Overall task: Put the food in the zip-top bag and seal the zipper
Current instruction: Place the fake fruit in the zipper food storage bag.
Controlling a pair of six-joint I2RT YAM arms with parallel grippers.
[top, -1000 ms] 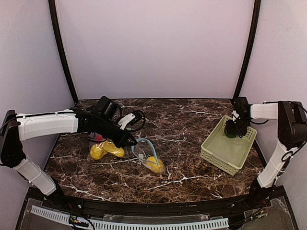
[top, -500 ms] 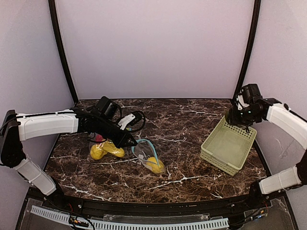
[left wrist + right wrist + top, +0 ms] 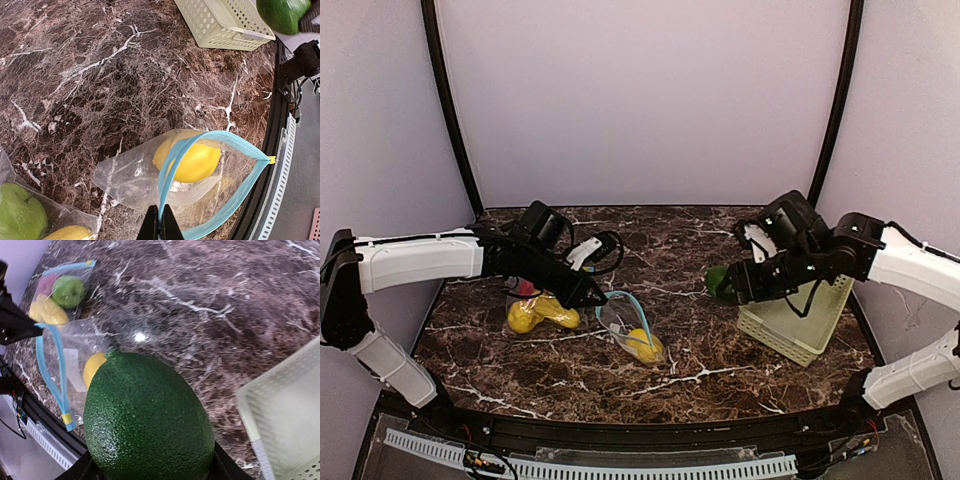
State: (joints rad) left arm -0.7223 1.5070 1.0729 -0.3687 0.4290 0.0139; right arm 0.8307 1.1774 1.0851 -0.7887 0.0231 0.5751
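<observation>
Top view, left gripper: low over the dark marble table, jaws pinched shut on the rim of the zip-top bag.
Top view, zip-top bag: lies on the table in front of the left gripper, mouth open, with one yellow piece inside.
Top view, right gripper: raised above the table just left of the pale green basket, jaws part-way apart and clamped round the dark green piece.
Top view, second bag: beside the open bag on its left, under the left arm, with yellow fruit in it.
Left wrist view, fingertips: closed tight on the blue zipper strip, which loops round the open mouth.
Left wrist view, contents: the yellow piece sits inside the clear film; the second bag's corner shows at lower left with a light green ball.
Left wrist view, far side: the basket at the top edge, and the dark green piece in the air near it.
Right wrist view, dark green piece: fills the foreground, gripped on both sides by the black fingers.
Right wrist view, below: the open bag with its yellow piece lies partly hidden behind the held fruit.
Right wrist view, second bag: its zipper looks closed; it holds the light green ball, yellow fruit and a red ball.
</observation>
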